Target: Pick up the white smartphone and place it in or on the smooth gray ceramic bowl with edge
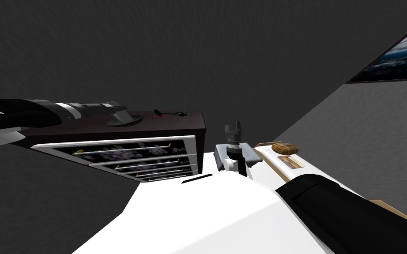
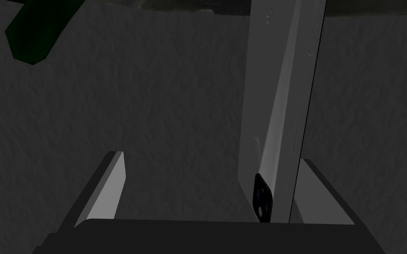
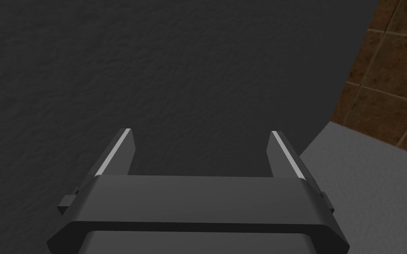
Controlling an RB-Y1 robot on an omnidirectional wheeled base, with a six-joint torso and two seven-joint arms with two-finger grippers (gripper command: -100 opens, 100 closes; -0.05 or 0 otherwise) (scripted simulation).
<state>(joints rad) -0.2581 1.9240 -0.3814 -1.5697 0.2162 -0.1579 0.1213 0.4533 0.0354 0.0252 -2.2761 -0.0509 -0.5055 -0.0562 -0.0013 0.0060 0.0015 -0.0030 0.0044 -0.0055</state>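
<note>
Left jaws are being held open over the grey bowl [image 1: 126,119] on the dresser [image 1: 171,126], left of centre in the head view. White smartphone [image 2: 277,110] is being propped upright against one finger [image 2: 319,203], unclamped. Right jaws are being held open, frame centre.

a: gap in left gripper [image 2: 211,158]?
b: phone [image 2: 282,110] stands on edge against one finger [image 2: 315,194]; the rest of the gap is free.
a: dresser [image 1: 171,125] top?
b: bowl [image 1: 134,119] under that hand, green item [image 1: 158,112] and a small thing [image 1: 179,115] near it; bare top around them.
a: right gripper [image 1: 233,129]?
b: fingers apart, nothing between them; it hangs off the dresser's end.
</note>
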